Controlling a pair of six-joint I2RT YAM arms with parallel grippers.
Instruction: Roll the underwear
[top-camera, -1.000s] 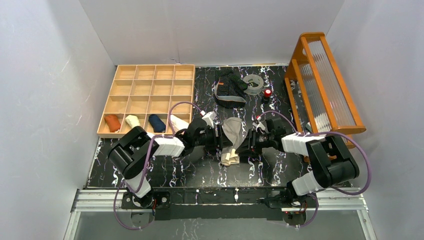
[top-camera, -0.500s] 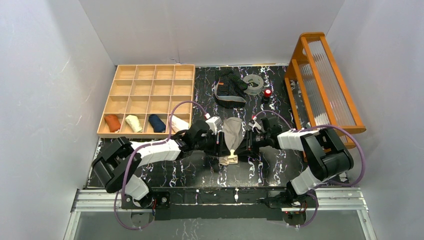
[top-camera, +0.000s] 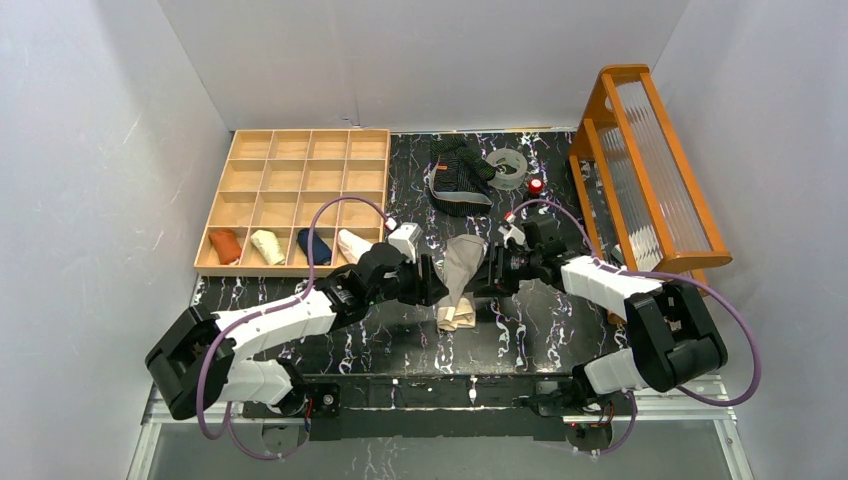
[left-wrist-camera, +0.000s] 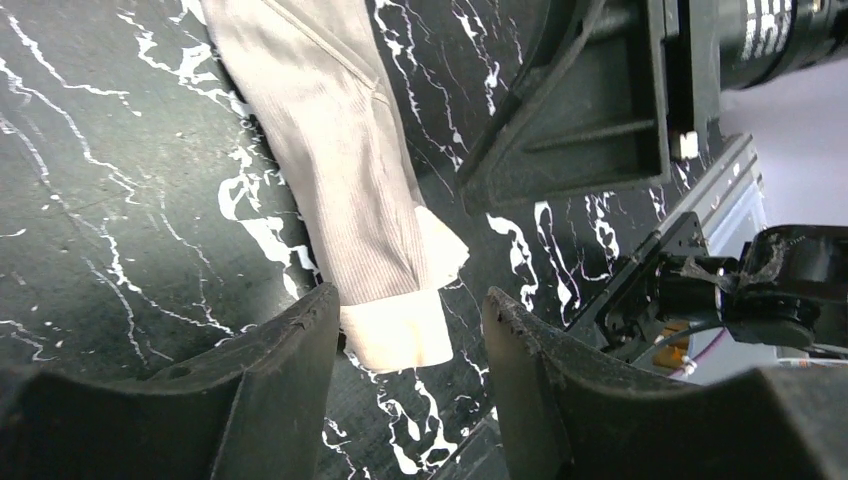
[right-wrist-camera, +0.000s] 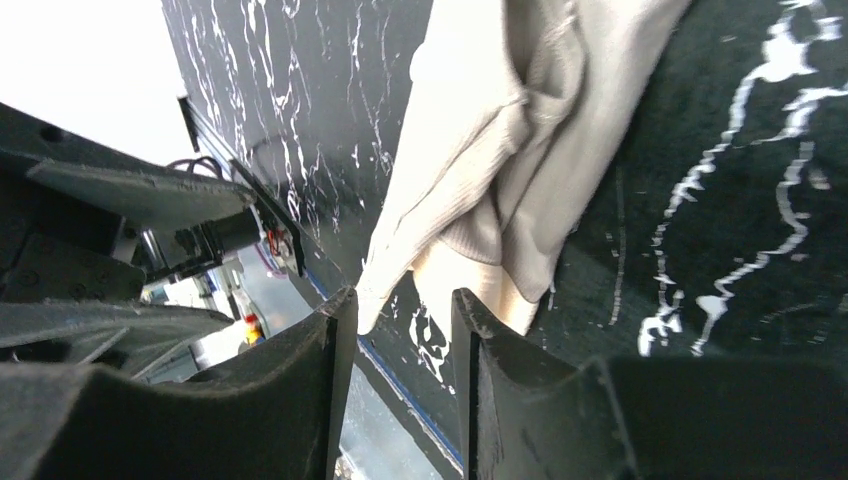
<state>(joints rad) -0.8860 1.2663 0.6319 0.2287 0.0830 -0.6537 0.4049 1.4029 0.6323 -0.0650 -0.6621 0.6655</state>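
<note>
The beige-grey underwear lies folded into a long narrow strip in the middle of the black marbled table, its pale waistband end nearest the arms. My left gripper is open and empty at the strip's left side, with the waistband end showing between its fingers. My right gripper is open and empty at the strip's right side; in the right wrist view the cloth lies just beyond its fingertips. The black striped underwear lies spread out at the far middle.
A wooden compartment tray stands at the far left with several rolled garments in its front row. An orange rack stands at the right. A clear tape ring and a small red-topped object lie beside the black underwear.
Both arms have stretched out and their grippers have moved higher above the table. The beige strip now looks narrower in its middle.
</note>
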